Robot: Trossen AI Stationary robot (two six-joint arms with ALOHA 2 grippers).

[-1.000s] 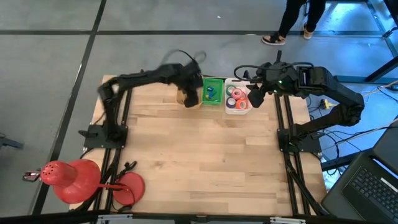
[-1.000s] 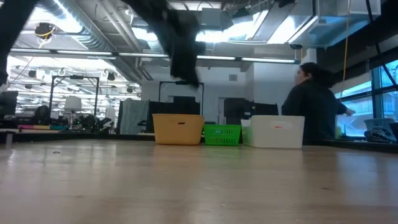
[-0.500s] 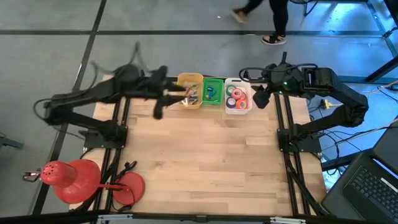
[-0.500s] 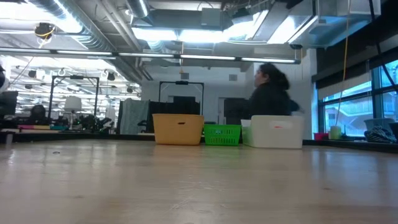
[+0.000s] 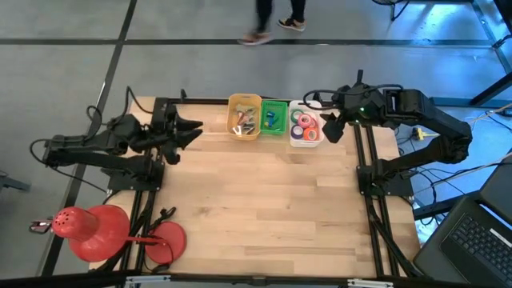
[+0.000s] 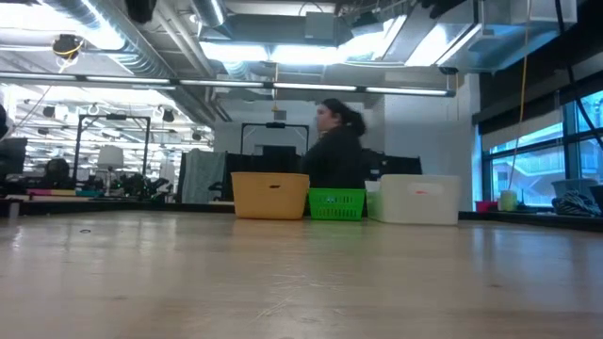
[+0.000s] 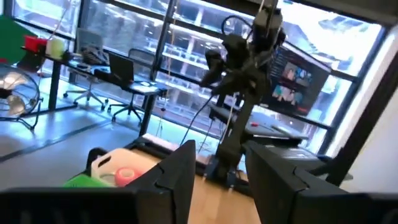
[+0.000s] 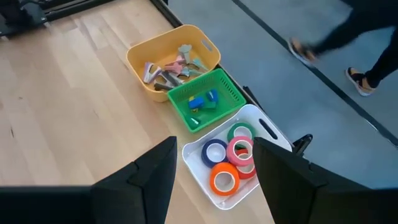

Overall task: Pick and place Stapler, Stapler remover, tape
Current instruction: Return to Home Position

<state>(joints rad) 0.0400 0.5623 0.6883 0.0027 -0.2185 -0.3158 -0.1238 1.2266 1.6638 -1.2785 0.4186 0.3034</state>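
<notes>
left tool point(image 5: 189, 130) released and empty, held over the tabletop's point(image 5: 264, 208) far left corner, right tool point(image 5: 328, 130) released, just beside tape point(image 5: 305, 126) in white bin point(image 5: 293, 142) at far edge

floor: grey point(image 5: 64, 48) | ceiling lights point(image 6: 264, 52): lit | windows point(image 6: 579, 132): right side | person point(image 6: 337, 155): behind table point(image 6: 301, 282)

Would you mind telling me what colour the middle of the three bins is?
The middle bin is green, clearest in the right wrist view.

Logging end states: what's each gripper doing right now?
Left gripper: open, empty, over the table's left side.
Right gripper: open, empty, by the white bin.
</notes>
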